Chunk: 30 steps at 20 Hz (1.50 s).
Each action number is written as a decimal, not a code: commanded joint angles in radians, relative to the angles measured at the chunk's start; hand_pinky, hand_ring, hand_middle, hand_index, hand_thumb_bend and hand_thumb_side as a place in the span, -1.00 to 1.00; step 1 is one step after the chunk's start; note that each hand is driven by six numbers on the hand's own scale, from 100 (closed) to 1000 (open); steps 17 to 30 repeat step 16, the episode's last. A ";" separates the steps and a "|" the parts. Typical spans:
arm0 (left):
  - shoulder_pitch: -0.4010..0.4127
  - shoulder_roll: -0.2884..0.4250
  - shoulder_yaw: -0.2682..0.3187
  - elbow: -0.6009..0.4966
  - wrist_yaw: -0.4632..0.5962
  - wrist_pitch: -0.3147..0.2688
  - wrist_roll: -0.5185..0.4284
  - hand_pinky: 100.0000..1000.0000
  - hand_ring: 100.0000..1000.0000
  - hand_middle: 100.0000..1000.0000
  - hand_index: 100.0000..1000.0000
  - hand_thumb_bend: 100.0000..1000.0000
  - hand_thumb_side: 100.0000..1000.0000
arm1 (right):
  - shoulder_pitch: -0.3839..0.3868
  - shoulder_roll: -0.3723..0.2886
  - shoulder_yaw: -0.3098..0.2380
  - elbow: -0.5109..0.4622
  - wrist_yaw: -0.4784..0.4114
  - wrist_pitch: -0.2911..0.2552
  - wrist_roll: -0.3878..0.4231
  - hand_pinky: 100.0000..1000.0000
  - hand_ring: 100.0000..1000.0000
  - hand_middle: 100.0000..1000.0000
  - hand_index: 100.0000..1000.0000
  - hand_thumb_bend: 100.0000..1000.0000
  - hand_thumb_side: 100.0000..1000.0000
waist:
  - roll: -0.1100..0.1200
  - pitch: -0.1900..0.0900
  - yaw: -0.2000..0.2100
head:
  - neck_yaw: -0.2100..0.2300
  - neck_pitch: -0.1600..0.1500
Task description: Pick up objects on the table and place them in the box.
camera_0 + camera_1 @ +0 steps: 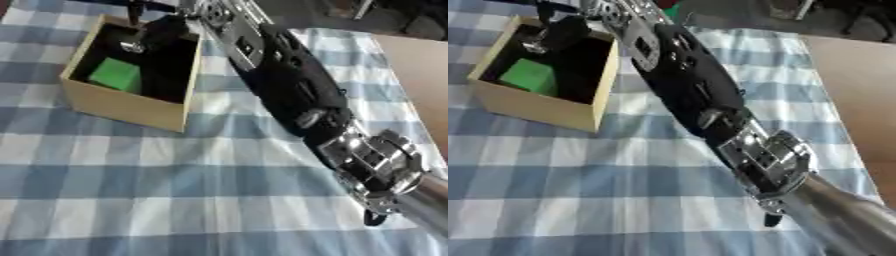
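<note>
Right hand over the box, a green block already inside

The right hand (162, 31) reaches from the lower right of the frame up to the box (122, 107) at the upper left and hangs over its dark inside; its fingers are released, not grasping anything (they blur into the black lining). A good finish, I judge, means keeping the hand inside the walls and lifting straight up so the arm does not clip the near rim. The box looks like plain tan cardboard, square and open-topped. The green block (115, 75) is matte, sharp-edged, in the box's lower left corner. The tablecloth (131, 190) is soft blue-and-white check.
</note>
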 commanded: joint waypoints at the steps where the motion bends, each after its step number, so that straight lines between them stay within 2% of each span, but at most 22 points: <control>1: -0.002 0.005 0.001 -0.017 -0.001 0.001 -0.002 0.36 0.11 0.17 0.34 -1.00 0.77 | -0.022 -0.051 -0.027 -0.062 -0.028 0.016 -0.009 0.61 0.54 0.17 0.93 -0.65 0.48 | 0.011 -0.015 -0.003 | 0.004 0.003; 2: -0.001 0.006 0.002 -0.017 -0.002 0.001 -0.001 0.36 0.11 0.17 0.34 -1.00 0.77 | -0.019 -0.065 -0.035 -0.083 -0.048 0.022 -0.016 0.61 0.53 0.16 0.92 -0.69 0.51 | 0.012 -0.016 -0.006 | 0.008 0.004; 4: 0.002 0.007 0.005 -0.017 -0.004 0.001 0.002 0.36 0.11 0.17 0.34 -1.00 0.77 | -0.007 -0.100 -0.056 -0.137 -0.099 0.041 -0.035 0.59 0.50 0.14 0.89 -0.92 0.58 | 0.013 -0.018 -0.012 | 0.017 0.005; 6: 0.005 0.009 0.008 -0.017 -0.005 0.001 0.005 0.36 0.11 0.17 0.34 -1.00 0.77 | 0.014 -0.143 -0.080 -0.204 -0.159 0.076 -0.062 0.58 0.48 0.11 0.88 -1.00 0.60 | 0.014 -0.021 -0.019 | 0.026 0.006; 12: 0.013 0.010 0.011 -0.017 -0.011 0.002 0.011 0.36 0.11 0.17 0.34 -1.00 0.77 | 0.110 -0.250 -0.156 -0.409 -0.330 0.209 -0.162 0.53 0.40 -0.01 0.77 -1.00 0.48 | 0.026 -0.021 -0.040 | 0.050 0.006; 16: 0.016 0.010 0.015 -0.017 -0.014 0.001 0.015 0.36 0.11 0.17 0.34 -1.00 0.77 | 0.187 -0.305 -0.203 -0.518 -0.433 0.281 -0.261 0.46 0.32 -0.08 0.64 -1.00 0.27 | 0.036 -0.020 -0.052 | 0.057 0.006; 30: 0.016 0.010 0.015 -0.017 -0.014 0.001 0.015 0.36 0.11 0.17 0.34 -1.00 0.77 | 0.187 -0.305 -0.203 -0.518 -0.433 0.281 -0.261 0.46 0.32 -0.08 0.64 -1.00 0.27 | 0.036 -0.020 -0.052 | 0.057 0.006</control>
